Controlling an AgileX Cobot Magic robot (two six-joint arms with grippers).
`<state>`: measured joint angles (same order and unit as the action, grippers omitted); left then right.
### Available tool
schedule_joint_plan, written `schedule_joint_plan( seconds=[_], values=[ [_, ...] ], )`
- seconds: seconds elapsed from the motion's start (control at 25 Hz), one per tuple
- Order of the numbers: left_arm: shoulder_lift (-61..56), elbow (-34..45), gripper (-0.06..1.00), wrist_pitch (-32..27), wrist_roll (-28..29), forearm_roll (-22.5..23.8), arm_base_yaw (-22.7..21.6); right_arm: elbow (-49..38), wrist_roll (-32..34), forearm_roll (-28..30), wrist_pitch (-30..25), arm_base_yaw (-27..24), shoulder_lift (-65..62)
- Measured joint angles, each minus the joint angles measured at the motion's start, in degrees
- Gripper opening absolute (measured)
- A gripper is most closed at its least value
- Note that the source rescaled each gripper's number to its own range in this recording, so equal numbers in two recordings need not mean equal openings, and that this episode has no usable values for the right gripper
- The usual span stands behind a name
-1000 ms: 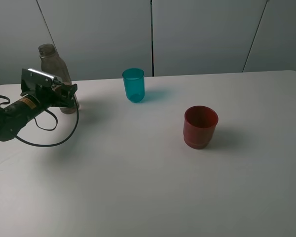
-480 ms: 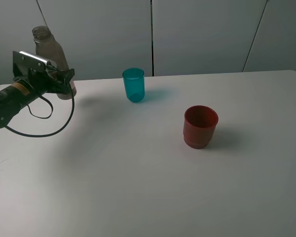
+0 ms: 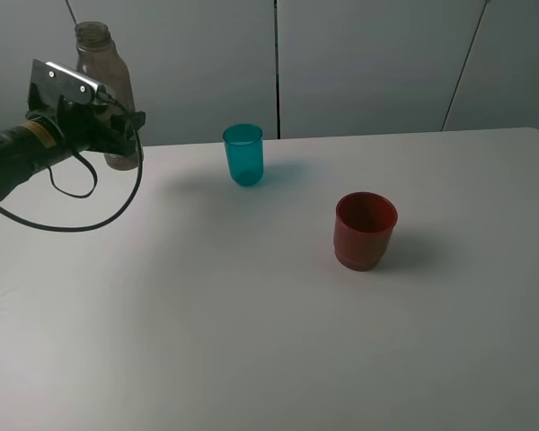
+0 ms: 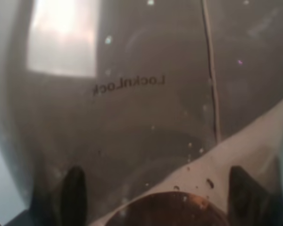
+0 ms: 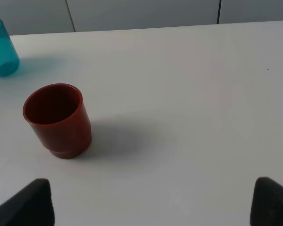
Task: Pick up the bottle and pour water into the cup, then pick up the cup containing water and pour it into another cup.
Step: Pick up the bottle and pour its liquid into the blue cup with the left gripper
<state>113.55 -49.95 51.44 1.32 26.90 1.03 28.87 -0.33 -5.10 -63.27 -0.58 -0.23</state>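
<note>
The white tabletop (image 3: pixel 251 341) spreads out bare between and ahead of the right fingers (image 5: pixel 35 202). Far beyond them, at its back edge, stands a grey panelled wall (image 3: pixel 368 63) with a dark vertical seam (image 3: pixel 277 67).

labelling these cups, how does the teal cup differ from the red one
The teal cup is see-through; the red cup is opaque. The teal cup is slim and smooth-sided; the red cup is wider, with a stepped ring at its base. The teal cup stands farther back, the red cup nearer and to the right. Both stand upright on the table.
</note>
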Motion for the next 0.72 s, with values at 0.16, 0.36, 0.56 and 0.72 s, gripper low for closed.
schedule_joint_plan(
  seconds=[0.16, 0.36, 0.56, 0.72],
  values=[
    [-1.49, 0.00, 0.05, -5.54, -2.62, -1.45, 1.92, 0.00, 0.00, 0.00, 0.00, 0.00, 0.00],
    [-2.42, -0.33, 0.05, -10.81, -7.49, -3.33, 4.41, 0.00, 0.00, 0.00, 0.00, 0.00, 0.00],
    [-2.46, -2.21, 0.04, -14.24, -12.34, -5.86, 6.44, 0.00, 0.33, 0.00, 0.00, 0.00, 0.00],
    [-2.46, -3.87, 0.04, -16.42, -15.93, -8.12, 7.60, 0.00, 0.33, 0.00, 0.00, 0.00, 0.00]
  ],
)
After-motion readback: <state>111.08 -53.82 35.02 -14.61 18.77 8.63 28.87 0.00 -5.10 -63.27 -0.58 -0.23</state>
